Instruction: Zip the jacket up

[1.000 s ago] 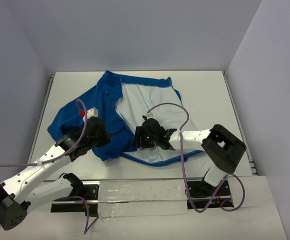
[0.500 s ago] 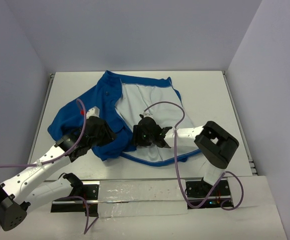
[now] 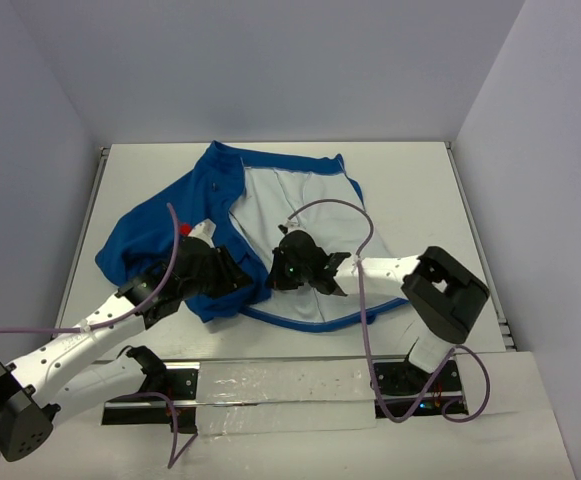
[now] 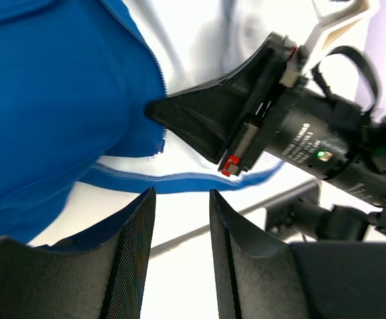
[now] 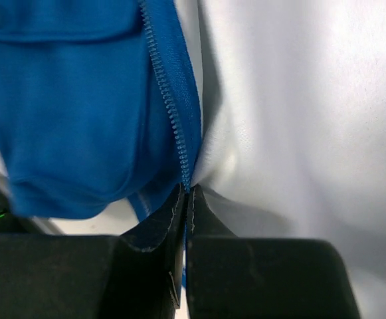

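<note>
The blue jacket (image 3: 205, 200) lies open on the table, its white lining (image 3: 300, 210) facing up. My right gripper (image 3: 273, 277) is shut on the jacket's zipper edge at the bottom of the left front panel. In the right wrist view the zipper teeth (image 5: 169, 106) run down into the closed right gripper (image 5: 187, 189), blue fabric (image 5: 66, 100) to the left and lining (image 5: 299, 100) to the right. My left gripper (image 3: 238, 278) is open just left of it, nothing between its fingers (image 4: 143, 219). The left wrist view shows the right gripper's tip (image 4: 154, 109) pinching the blue edge (image 4: 53, 100).
The white table (image 3: 410, 190) extends bare to the right of the jacket. A purple cable (image 3: 340, 205) arcs over the lining from the right arm. The arms' mounting rail (image 3: 270, 385) runs along the near edge. Walls enclose the table on three sides.
My right gripper has closed onto the zipper edge. My left gripper has opened and shifted right toward the right gripper.
</note>
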Tool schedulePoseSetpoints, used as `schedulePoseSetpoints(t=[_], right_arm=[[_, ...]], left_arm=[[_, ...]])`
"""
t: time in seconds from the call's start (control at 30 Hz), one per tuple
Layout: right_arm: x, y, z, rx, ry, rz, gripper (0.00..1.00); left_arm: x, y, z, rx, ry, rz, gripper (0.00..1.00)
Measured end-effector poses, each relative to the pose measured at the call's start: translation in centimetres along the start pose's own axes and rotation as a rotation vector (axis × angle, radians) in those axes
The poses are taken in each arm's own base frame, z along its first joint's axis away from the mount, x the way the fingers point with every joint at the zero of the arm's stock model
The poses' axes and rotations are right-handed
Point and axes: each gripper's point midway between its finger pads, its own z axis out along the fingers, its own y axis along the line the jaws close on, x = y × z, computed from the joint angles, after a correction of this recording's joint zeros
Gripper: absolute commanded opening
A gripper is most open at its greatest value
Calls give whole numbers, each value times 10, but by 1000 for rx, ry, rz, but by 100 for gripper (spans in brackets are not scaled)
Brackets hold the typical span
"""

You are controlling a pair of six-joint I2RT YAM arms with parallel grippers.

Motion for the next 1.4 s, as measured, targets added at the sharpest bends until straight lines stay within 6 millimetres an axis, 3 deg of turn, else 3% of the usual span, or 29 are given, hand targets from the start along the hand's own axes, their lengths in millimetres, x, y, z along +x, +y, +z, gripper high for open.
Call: schedulePoseSetpoints(t=[0.1,0.23,0.27,0.3,0.33,0.5,0.73,0.9,1.03,1.13,1.27,1.4], right_arm=[[-13,14,-18,-40,-41,-16,0],[-31,32,-43,-94,-105,-49,14],[-33,34,-47,-98,-114,-58,14],[-34,34,-48,-98,-118,-65,7],[-34,33,-48,-93,-117,-71,0],[-20,17,-35,-44,-65,-81,0],[-4,5,-21,-17,-3,-77,28],[-2,4,-18,-13,6,-77,39],[-3,5,-18,-14,4,-78,41],[-4,4,-18,-10,-1,-77,50],[-6,3,-17,-1,-12,-70,50],[-8,4,-17,-4,-15,-70,40]], left_arm=[[3,-10,-1,58,17,0,44],[9,-14,1,109,32,-8,44],[11,-14,2,113,35,-13,44],[12,-13,4,113,39,-19,44],[14,-12,5,112,41,-23,44],[16,-8,10,99,47,-30,43],[14,-6,11,88,38,-26,43],[16,-4,13,77,44,-27,43],[17,-2,16,67,52,-27,43],[17,-1,16,65,52,-26,42],[18,0,18,60,56,-24,41],[19,1,19,53,61,-24,41]])
